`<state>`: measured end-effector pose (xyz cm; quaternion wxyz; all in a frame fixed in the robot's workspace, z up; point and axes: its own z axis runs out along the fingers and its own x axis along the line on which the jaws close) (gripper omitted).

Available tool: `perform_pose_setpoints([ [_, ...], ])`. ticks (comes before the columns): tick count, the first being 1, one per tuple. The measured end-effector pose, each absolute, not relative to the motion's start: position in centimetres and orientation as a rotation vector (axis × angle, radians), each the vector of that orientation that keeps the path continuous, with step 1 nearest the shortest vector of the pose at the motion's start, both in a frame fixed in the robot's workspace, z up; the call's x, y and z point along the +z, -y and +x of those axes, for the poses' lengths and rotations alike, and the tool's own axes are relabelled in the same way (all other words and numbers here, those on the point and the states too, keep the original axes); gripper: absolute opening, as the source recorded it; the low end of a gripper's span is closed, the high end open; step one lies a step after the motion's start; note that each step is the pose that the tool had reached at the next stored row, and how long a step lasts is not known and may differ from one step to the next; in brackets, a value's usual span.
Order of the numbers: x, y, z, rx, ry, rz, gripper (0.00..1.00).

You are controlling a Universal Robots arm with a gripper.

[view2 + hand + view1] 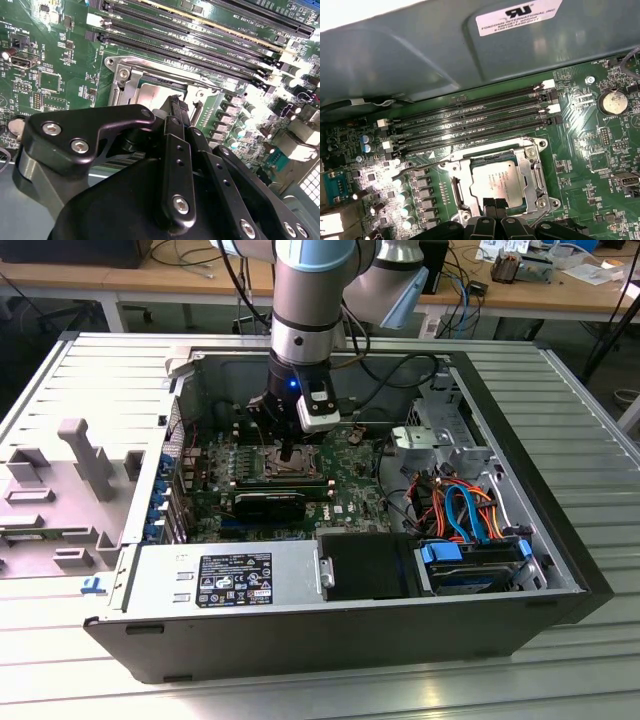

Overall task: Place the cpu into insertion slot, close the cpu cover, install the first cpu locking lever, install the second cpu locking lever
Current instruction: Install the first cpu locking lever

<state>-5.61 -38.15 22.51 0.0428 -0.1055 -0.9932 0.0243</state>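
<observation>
Silver-grey square cpu (501, 181) sits in the dark metal-rimmed insertion slot (485, 160), right beneath the black gripper (494, 206); thin silver cpu cover (536, 172) looks lowered over it. Jaws are together, seemingly a pushing posture, not a grasp.

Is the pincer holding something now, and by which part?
Nothing is held: the pincer is shut, its tips together at the edge of the seated chip.
</observation>
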Motion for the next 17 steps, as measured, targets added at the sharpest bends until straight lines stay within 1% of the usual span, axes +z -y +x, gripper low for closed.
perform_pose_setpoints([
  [17,22.51,38.15,-5.61,0.077,3.044,-0.268,0.11],
])
